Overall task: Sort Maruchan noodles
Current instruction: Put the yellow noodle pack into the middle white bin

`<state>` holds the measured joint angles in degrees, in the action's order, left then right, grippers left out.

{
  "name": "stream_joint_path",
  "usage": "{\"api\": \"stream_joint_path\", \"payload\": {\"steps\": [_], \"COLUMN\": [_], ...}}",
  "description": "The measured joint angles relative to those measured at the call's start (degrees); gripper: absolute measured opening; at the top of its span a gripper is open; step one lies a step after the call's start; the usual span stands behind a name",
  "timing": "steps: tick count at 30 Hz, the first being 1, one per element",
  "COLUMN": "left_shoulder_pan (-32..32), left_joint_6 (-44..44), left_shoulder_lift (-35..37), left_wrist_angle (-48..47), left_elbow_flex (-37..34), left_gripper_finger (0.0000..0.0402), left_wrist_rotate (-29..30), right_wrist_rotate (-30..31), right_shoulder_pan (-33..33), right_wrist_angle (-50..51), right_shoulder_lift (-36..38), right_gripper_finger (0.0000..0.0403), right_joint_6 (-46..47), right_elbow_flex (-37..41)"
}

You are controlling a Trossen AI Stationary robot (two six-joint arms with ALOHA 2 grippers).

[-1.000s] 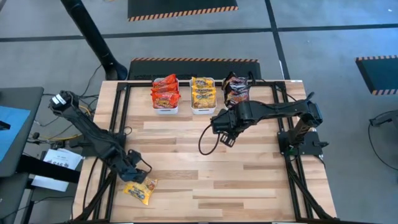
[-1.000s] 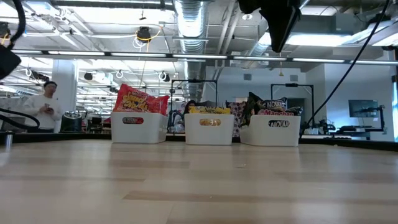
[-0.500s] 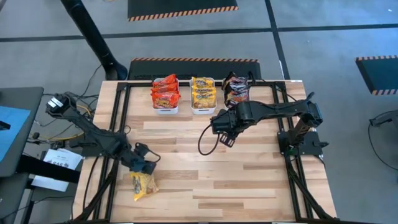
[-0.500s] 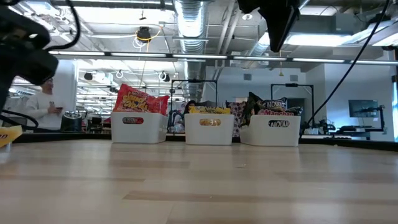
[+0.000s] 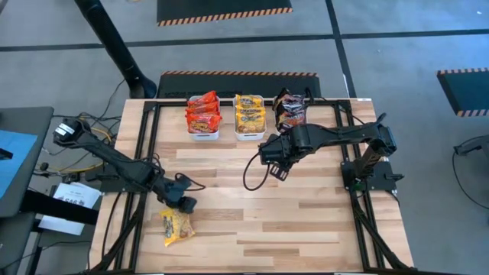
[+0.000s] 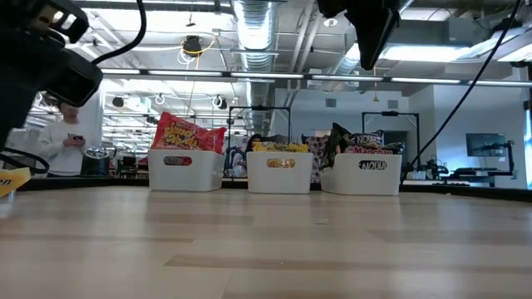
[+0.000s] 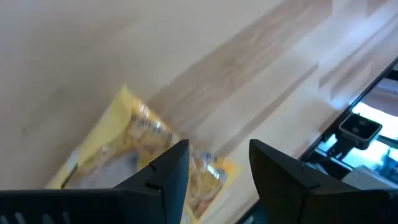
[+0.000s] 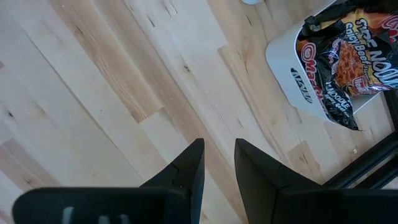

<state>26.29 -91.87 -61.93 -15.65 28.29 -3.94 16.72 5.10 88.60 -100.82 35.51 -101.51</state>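
Note:
A yellow Maruchan noodle packet (image 5: pixel 176 227) lies flat on the wooden table near its front left; the low view shows just its edge (image 6: pixel 12 179). My left gripper (image 5: pixel 186 202) hovers open a little to the far right of it. In the left wrist view the packet (image 7: pixel 124 155) lies beyond the left gripper (image 7: pixel 217 149), partly hidden by one finger, and nothing is between the fingers. My right gripper (image 5: pixel 276 169) hangs open above the table's middle, pointing down, with bare wood and the tub of dark packets beyond it.
Three white tubs stand in a row at the far edge: one with red packets (image 5: pixel 202 114), one with yellow packets (image 5: pixel 250 113), one with dark packets (image 5: pixel 290 111). A black frame rail (image 5: pixel 145 153) runs along each side. A person (image 6: pixel 60 141) stands in the room behind.
My left gripper has swung toward the table's right edge and a little toward the far edge, turning as it went, and has stayed open. The yellow packet has turned about on the table, so its long side now runs near to far. It has lain still since.

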Motion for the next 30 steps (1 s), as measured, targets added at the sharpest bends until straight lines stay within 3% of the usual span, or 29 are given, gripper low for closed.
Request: {"api": "stream_joint_path", "payload": {"steps": [7,21,30], "left_shoulder_pan": [1.49,7.25,5.26], "left_joint_6": [-2.31,-12.88,-10.90], "left_shoulder_lift": [0.01,-0.02,0.00], "left_wrist_angle": [-3.08,-11.61,-11.06], "left_elbow_flex": [0.00,-0.45,-2.21], "left_gripper_finger": [0.0154,0.0111,0.0105], "left_wrist_rotate": [-6.59,-4.30,-2.29], "right_wrist_rotate": [0.15,0.15,0.15], "right_shoulder_pan": [0.00,0.00,0.00], "right_wrist_angle": [-1.36,-2.32,-2.34], "right_shoulder_lift": [0.00,0.00,0.00], "right_gripper_finger": [0.0113,0.0113,0.0113], "right_joint_6": [0.00,0.00,0.00], "right_elbow_flex": [0.00,0.02,0.02]}}
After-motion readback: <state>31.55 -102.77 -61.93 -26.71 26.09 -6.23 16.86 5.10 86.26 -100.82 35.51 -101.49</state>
